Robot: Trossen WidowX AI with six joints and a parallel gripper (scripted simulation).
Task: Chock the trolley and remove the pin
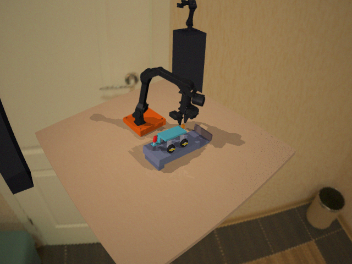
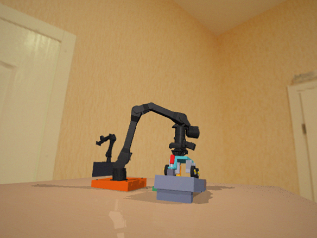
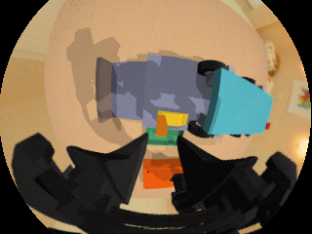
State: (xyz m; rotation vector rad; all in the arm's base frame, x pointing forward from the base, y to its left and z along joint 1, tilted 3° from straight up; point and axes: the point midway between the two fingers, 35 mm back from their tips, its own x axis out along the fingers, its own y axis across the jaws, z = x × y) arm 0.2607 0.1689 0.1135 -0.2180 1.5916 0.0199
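Observation:
The trolley (image 1: pixel 171 132) (image 2: pixel 181 159) (image 3: pixel 237 107) has a teal deck and black wheels and stands on the grey-blue ramp (image 1: pixel 159 159) (image 2: pixel 177 185) (image 3: pixel 146 85). The red-headed stop pin (image 1: pixel 155 138) (image 2: pixel 171 159) (image 3: pixel 267 127) sits at its uphill end. The yellow chock (image 1: pixel 183 124) (image 3: pixel 171 120) with its orange handle rests on the ramp's far side, next to a trolley wheel on the downhill side. My gripper (image 1: pixel 181 120) (image 3: pixel 163 136) is open just above the chock, its fingers apart on either side of the handle. A sliver of the green tray (image 2: pixel 153 188) (image 3: pixel 159 136) shows behind the ramp.
The arm's orange base plate (image 1: pixel 147 122) (image 2: pixel 120 184) (image 3: pixel 159 172) lies close behind the ramp and tray. A raised lip (image 1: pixel 203 132) closes the ramp's downhill end. A dark pedestal with another small robot arm on top stands at the table's back edge.

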